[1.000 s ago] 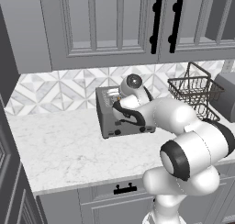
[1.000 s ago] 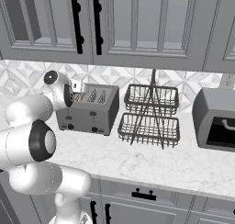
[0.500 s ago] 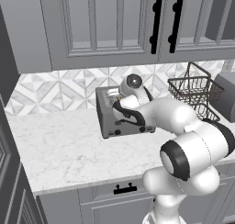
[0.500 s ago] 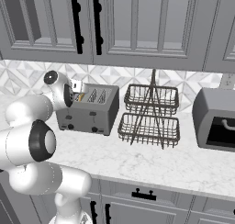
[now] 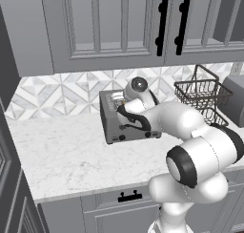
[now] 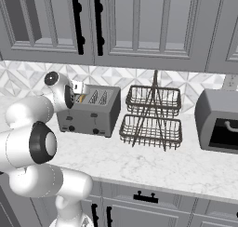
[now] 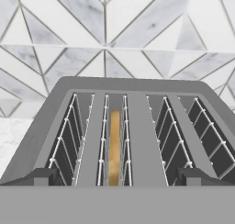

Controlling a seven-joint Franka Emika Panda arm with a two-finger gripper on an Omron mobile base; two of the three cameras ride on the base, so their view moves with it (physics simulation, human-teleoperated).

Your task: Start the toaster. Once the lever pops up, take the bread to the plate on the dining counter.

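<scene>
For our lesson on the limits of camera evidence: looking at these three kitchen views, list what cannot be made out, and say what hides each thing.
- Toaster levers, left base view: the white arm covers much of its front.
- Bread, hand view: edge-on in its slot, so its face and depth are hidden.
- Gripper, hand view: fingers hidden behind its grey body, all but the tips.
- Grey appliance, right base view: cut by the right edge.

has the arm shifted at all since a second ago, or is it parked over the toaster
No. The arm's hand sits at the same spot over the toaster, matching both earlier base views.
</scene>
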